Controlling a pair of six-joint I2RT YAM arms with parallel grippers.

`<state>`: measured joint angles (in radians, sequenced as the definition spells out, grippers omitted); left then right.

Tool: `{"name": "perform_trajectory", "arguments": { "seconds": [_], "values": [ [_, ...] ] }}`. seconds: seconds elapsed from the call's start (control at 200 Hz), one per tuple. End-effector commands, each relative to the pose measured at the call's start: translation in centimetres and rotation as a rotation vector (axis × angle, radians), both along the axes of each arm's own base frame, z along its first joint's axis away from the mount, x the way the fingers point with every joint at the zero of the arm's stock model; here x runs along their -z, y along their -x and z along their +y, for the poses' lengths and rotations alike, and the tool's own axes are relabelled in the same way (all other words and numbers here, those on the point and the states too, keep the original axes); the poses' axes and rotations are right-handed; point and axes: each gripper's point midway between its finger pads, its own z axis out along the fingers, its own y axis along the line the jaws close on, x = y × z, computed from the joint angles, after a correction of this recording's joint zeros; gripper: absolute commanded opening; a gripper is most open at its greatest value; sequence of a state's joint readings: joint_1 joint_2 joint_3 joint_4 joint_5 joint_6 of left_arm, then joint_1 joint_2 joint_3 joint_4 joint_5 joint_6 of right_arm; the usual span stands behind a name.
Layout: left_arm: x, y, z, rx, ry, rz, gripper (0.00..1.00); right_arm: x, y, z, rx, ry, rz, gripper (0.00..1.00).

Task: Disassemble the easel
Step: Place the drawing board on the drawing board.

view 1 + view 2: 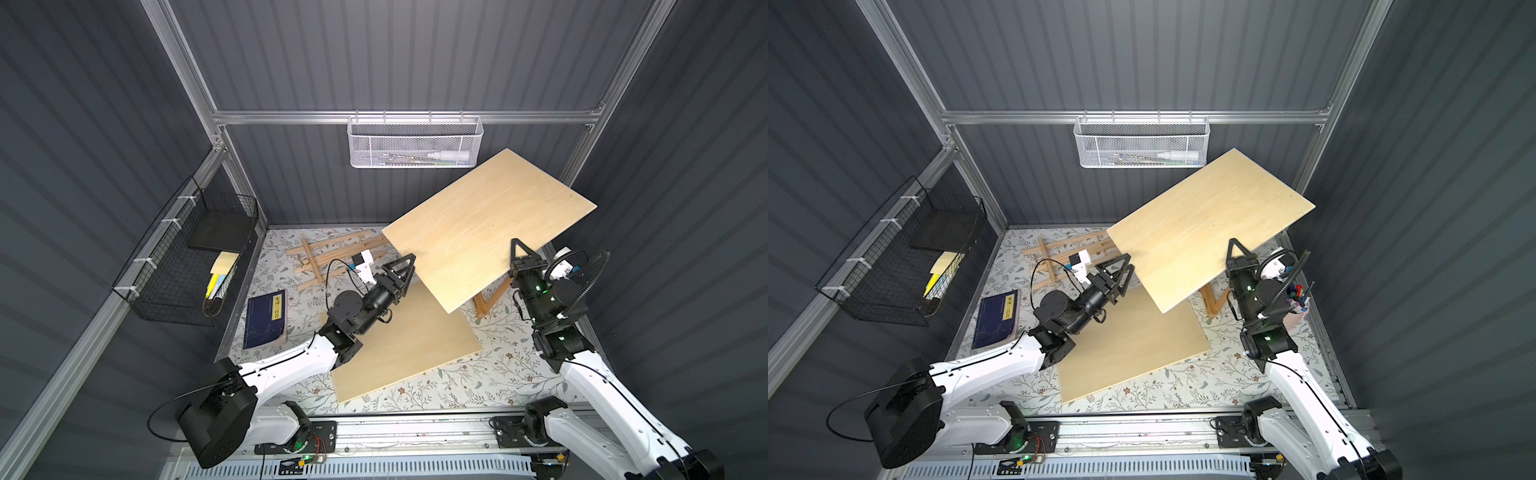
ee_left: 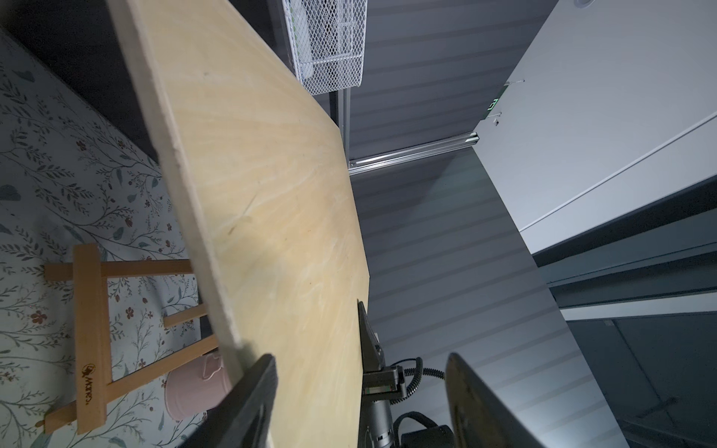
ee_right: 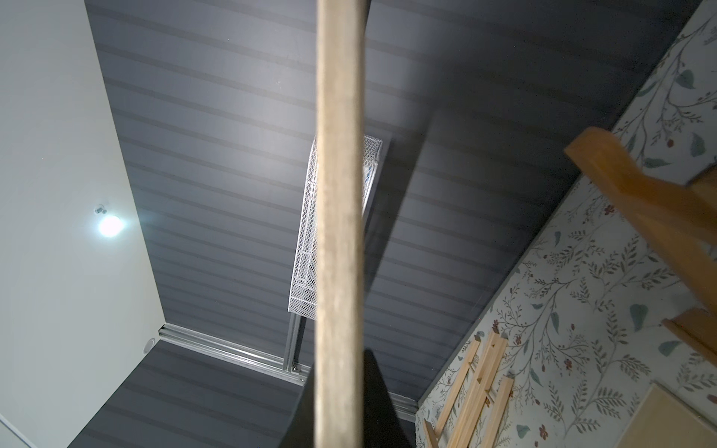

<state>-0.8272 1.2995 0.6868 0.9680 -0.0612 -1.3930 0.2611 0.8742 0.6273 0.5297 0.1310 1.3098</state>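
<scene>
A flat board (image 1: 407, 345) lies lower centre in a top view. Above, the left gripper (image 1: 409, 269) gapes empty around the left edge of the raised board (image 1: 490, 224); the right gripper (image 1: 516, 249) clamps its edge. The easel (image 1: 497, 294) peeks from beneath; the left wrist view shows its crossbars, hidden from above.

From where the left gripper (image 1: 409, 268) hangs, a dark blue book (image 1: 266, 318) lies back and to its left, flat on the flowered tablecloth (image 1: 498, 374). Farther left a black wire basket (image 1: 174, 291) hangs on the wall, holding yellow papers (image 1: 220, 274). Well ahead of it, a white mesh basket (image 1: 411, 145) holds a white bottle (image 1: 449, 156). A pink cup of pens (image 1: 1296, 322) stands behind the right gripper (image 1: 1233, 249).
</scene>
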Motion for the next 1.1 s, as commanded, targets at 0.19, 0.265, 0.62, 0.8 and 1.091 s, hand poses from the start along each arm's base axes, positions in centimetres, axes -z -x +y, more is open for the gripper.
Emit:
{"name": "perform_trajectory", "arguments": {
  "seconds": [0.19, 0.265, 0.62, 0.8, 1.091],
  "values": [
    [1.2, -0.6, 0.9, -0.072, -0.041, 0.068, 0.68, -11.0, 5.3, -1.2, -0.027, -0.156, -0.4, 0.0],
    [1.4, -0.1, 2.1, -0.095, -0.032, 0.077, 0.71, -11.0, 5.3, -1.3, -0.02, -0.15, -0.397, 0.0],
    [1.3, -0.6, -0.2, -0.032, -0.069, 0.057, 0.72, -11.3, 5.0, -1.3, -0.045, -0.213, -0.425, 0.0],
    [-0.8, -0.5, -2.2, 0.042, -0.022, -0.037, 0.69, -11.1, 5.0, -1.1, -0.06, -0.226, -0.417, 0.0],
    [-4.6, 2.0, -1.0, 0.075, 0.083, -0.214, 0.46, -10.1, 5.3, -1.4, -0.047, -0.215, -0.406, 0.0]
  ]
}}
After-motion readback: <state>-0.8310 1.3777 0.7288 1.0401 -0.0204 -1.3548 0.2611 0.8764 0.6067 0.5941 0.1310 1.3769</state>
